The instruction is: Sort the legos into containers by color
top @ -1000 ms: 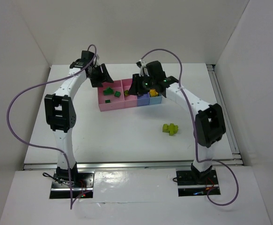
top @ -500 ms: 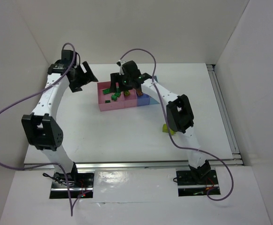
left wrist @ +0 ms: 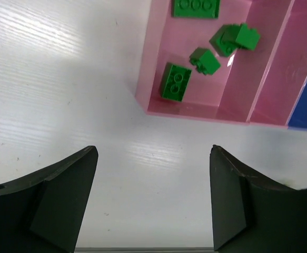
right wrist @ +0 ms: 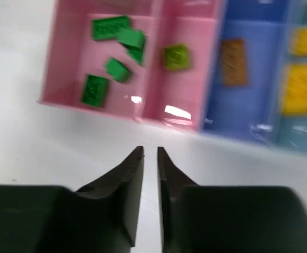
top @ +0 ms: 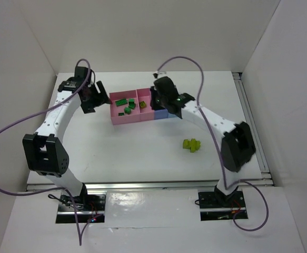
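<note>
The joined containers stand mid-table: wide pink bin (top: pixel 115 117), narrow pink bin (top: pixel 144 113), blue-purple bin (top: pixel 160 114), light blue bin (top: pixel 174 113). Several dark green legos (top: pixel 127 109) lie in the wide pink bin (left wrist: pixel 158 47); they also show in the left wrist view (left wrist: pixel 176 81). A lime brick (right wrist: pixel 176 56) lies in the narrow pink bin (right wrist: pixel 161 113), an orange-brown brick (right wrist: pixel 233 62) in the blue-purple bin, and yellow bricks (right wrist: pixel 300 95) in the light blue bin. A lime lego cluster (top: pixel 191 144) lies on the table. My left gripper (top: pixel 94 99) (left wrist: pixel 153 151) is open and empty, left of the bins. My right gripper (top: pixel 156 100) (right wrist: pixel 149 150) is shut and empty, above the bins.
White walls enclose the table on three sides. A metal rail (top: pixel 250 126) runs along the right edge. Purple cables loop above both arms (top: pixel 16 132). The arm bases (top: pixel 79 203) stand at the near edge.
My right gripper swung left over the wide pink bin, then back right to the narrow pink and blue-purple bins. My left arm swung outward to the left and now sits beside the wide pink bin.
</note>
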